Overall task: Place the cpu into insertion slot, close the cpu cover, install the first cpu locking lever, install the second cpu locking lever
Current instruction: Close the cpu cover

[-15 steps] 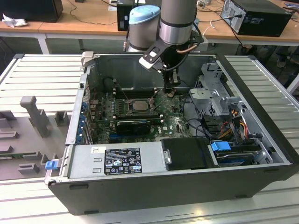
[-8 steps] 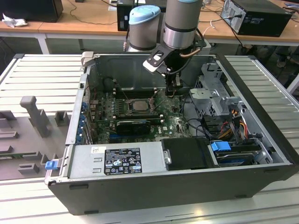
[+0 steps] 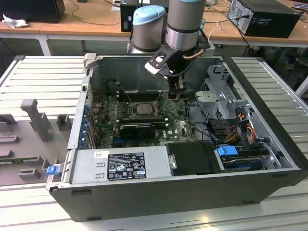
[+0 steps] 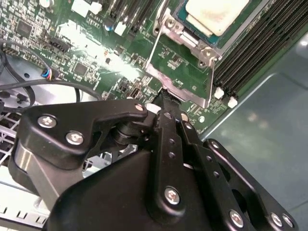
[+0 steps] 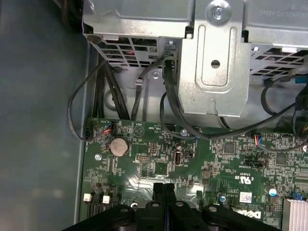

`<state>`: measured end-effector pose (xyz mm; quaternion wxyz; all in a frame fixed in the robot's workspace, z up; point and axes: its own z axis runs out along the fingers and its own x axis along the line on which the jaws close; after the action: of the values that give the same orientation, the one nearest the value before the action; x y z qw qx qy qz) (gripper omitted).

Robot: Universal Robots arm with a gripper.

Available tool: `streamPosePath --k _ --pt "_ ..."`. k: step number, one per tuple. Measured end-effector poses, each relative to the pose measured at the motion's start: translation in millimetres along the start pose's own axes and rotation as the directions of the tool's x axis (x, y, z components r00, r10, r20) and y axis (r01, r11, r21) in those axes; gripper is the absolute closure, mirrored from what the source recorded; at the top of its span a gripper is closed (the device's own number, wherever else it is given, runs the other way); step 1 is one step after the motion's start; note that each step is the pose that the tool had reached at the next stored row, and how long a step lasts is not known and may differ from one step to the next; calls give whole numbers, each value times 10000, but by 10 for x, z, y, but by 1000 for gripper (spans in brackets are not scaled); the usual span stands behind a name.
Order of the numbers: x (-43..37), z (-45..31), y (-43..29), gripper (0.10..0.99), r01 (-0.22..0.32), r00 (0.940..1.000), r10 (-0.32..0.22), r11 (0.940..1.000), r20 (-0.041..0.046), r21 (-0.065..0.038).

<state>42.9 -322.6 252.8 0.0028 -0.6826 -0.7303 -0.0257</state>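
The cpu (image 4: 216, 14) already sits in the socket (image 4: 188, 30), pale metal top up, so the first step looks done. The cpu cover (image 4: 187, 91) is not closed. It is swung away from the socket, hinged at the socket's edge. Green motherboard (image 5: 159, 163) shows through its window, and its free edge points away from the cpu.

That free edge is what matters here. In the second wrist view the gripper (image 4: 163, 96) has its tip right at that far edge, on the opposite side of the cover from the socket. The cover therefore lies between the jaws and the cpu, and the edge runs crosswise to the fingers.

In the first wrist view the gripper (image 5: 163, 188) has its jaws clenched together with no gap between them (whether they nip the thin rim of the cover or merely touch it, I cannot tell).

In the exterior view the gripper (image 3: 177, 94) hangs just beside the socket, toward the exterior view's right of the cpu (image 3: 143, 109). It is inside the open computer case (image 3: 269, 86) lying on the table (image 3: 43, 72).
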Motion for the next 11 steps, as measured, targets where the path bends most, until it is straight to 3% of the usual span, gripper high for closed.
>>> streamPosePath --k 11 --pt "5 -2 -74 980 0 10000 0 10000 0 0"
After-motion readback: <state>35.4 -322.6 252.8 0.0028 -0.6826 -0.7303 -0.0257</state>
